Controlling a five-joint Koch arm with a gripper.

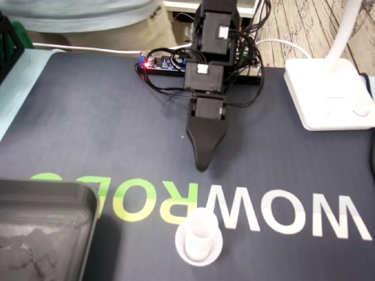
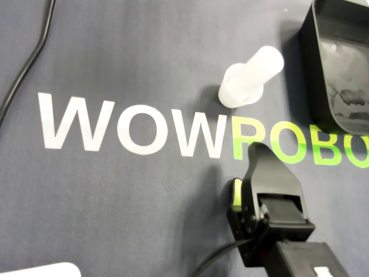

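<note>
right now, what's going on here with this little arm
A small robot arm stretches over a dark printed mat, pointing toward a white flanged peg that stands upright by the lettering. Its jaws hang short of the peg, not touching it; open or shut, I cannot tell. A black tray sits off to one side.

Open mat btwn end effector, cylinder

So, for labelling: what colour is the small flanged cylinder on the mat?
The small plastic cylinder is white, clearest in the fixed view.

Dark mat (WOWROBO lettering), white lamp base, wood floor
</note>
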